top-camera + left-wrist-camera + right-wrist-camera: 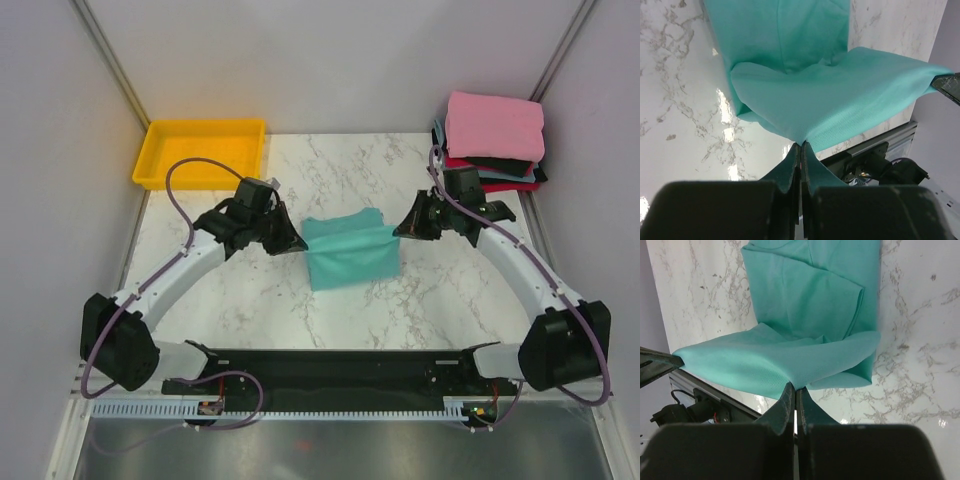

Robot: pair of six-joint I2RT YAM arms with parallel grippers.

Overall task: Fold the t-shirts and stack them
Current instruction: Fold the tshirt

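- Top external view alone shows the yellow tray at far left and the folded stack, pink on top, at far right.
- Teal t-shirt: centre of the marble table, between the arms; its raised edge runs left to right.
- Left gripper, right gripper: each pinched tight on one end of that edge, confirmed close-up by the wrist views.

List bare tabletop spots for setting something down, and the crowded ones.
Free: marble table strip at the far edge between yellow tray and shirt stack; also the near band between teal t-shirt and black base rail. Crowded: centre, where left tool and right tool pinch the t-shirt; far-right corner holds the stack.
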